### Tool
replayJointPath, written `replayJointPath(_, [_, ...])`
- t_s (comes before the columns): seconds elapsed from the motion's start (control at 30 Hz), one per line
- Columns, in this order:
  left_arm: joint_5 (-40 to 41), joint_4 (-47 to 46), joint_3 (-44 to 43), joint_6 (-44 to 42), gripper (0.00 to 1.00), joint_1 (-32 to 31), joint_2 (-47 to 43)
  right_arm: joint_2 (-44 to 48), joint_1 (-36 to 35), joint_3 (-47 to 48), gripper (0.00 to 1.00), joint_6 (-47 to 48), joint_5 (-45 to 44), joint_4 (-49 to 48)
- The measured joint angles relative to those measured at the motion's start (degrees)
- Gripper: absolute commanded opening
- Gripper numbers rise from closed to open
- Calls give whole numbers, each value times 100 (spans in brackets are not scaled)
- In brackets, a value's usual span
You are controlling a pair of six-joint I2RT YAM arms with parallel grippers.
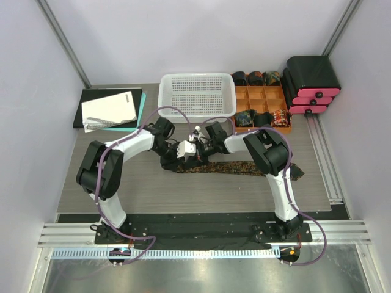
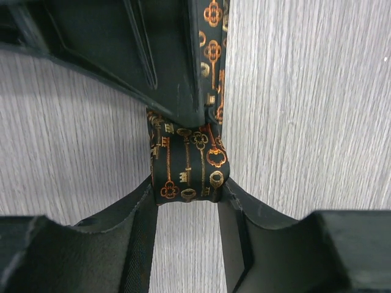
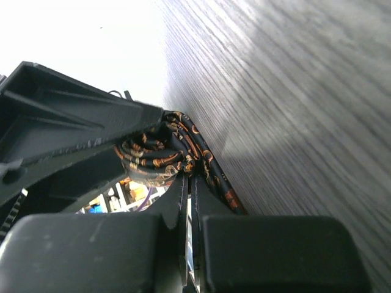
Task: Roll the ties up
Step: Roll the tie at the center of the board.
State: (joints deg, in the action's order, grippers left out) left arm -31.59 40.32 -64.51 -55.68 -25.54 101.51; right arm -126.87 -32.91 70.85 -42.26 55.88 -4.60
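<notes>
Working on one dark tie (image 1: 244, 166) printed with gold keys, laid flat across the middle of the table (image 1: 183, 192), with one end wound into a small tight coil between the two claws.

Left claw (image 2: 189, 183): narrowed to the coil's width, fingers (image 2: 140, 232) touching both open sides of it.

Right claw (image 3: 189, 178): closed tight, seemingly nipping the flat strip just behind the coil, though hard to confirm from so close.

Light, limp and fairly slick, judging by the weave and sheen. No stiffness to keep a shape, so likely to spring loose or slide out sideways if let go.

Best taken by the coil's two side faces, gently, keeping the loose length taut and straight along the table. Nothing to break here; only creasing, skewing or unwinding to guard against.
</notes>
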Motion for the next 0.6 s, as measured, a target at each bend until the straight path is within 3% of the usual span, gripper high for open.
replayJointPath(0.3, [111,-249,-190,299,44,-522,63,-101,31,138,2,81,160,188])
replayJointPath(0.4, [238,-236,-334,317,40,-664,212,-103,50,164,8,149,188,297])
replayJointPath(0.6, [450,33,-671,433,33,-772,455,-101,74,181,29,162,249,361])
